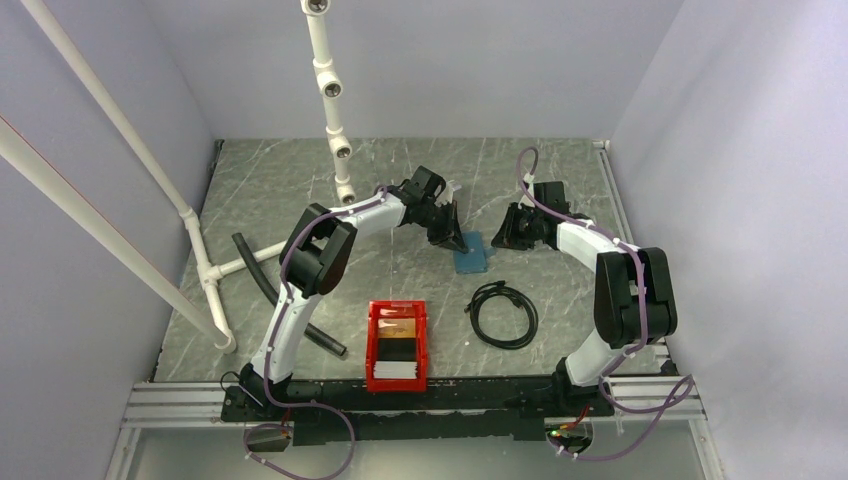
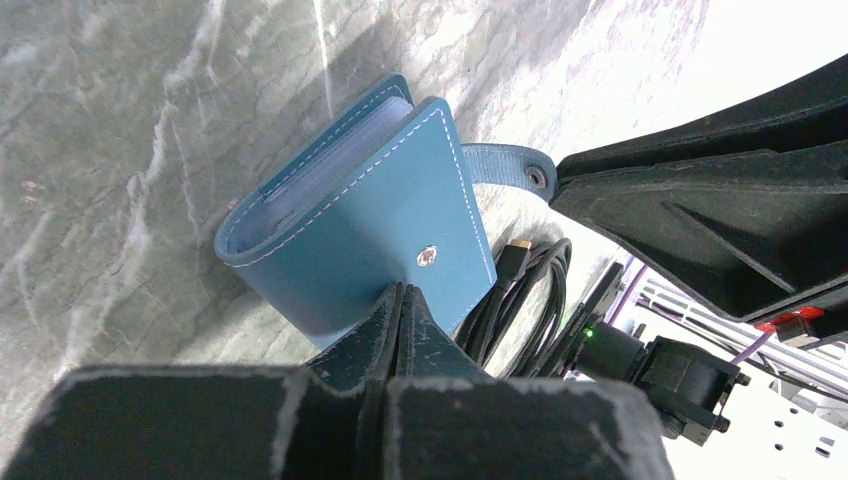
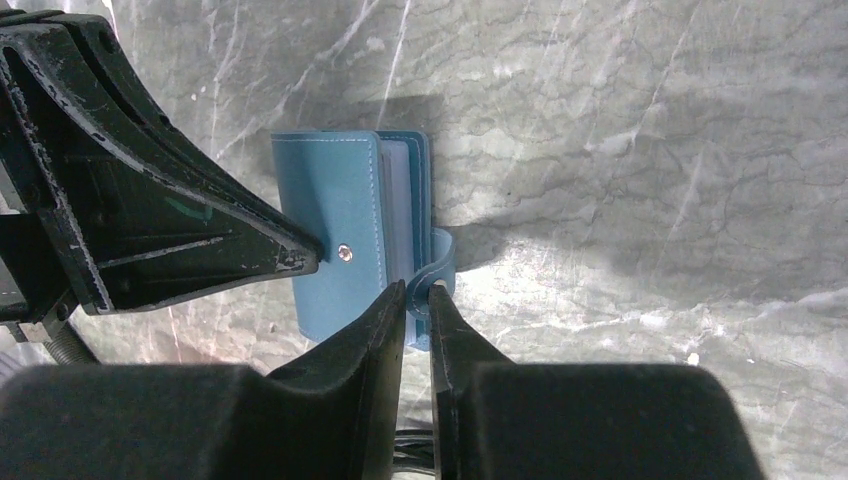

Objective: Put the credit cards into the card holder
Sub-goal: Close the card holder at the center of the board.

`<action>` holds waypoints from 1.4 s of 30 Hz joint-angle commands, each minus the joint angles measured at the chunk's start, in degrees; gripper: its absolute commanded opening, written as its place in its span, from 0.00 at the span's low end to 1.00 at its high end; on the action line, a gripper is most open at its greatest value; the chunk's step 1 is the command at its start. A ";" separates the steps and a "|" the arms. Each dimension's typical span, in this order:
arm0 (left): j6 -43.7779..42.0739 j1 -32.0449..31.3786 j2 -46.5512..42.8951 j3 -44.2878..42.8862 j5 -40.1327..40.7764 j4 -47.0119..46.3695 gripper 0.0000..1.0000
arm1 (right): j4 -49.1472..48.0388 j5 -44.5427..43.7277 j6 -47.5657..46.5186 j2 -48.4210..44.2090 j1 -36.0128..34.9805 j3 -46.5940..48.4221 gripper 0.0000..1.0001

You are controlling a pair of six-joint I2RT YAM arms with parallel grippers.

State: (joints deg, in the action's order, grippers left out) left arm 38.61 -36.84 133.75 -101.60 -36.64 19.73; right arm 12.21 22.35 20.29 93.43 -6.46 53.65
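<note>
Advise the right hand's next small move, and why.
Probably close the right hand a little, gripping the strap of the card holder. It is still part open at the unsnapped strap, the shut left hand presses on the cover, and the holder is closed.

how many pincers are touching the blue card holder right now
2. The left pincer, shut, has its tip on the front of the card holder. The right pincer is still part open around the strap at the holder's open edge.
</note>
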 commanded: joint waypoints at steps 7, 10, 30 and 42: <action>-1.85 -0.07 1.91 -0.64 1.44 2.10 0.00 | 0.23 -1.26 -1.39 -0.28 -0.26 2.07 0.29; -1.78 -0.07 2.02 -0.70 1.41 2.07 0.00 | 0.59 -1.10 -1.82 0.22 -0.75 2.60 0.34; -1.96 -0.07 2.12 -0.97 1.38 2.42 0.00 | 1.68 -1.37 -3.06 2.12 -2.02 4.75 0.35; -2.05 -0.07 2.08 -0.94 1.30 2.52 0.00 | 2.70 -3.45 -2.77 1.40 -2.15 4.53 0.13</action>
State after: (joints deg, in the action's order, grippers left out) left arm 38.52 -36.84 133.80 -101.71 -36.77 19.81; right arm 14.48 20.43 18.00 95.68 -8.45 56.42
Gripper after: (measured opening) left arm 0.009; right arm 0.158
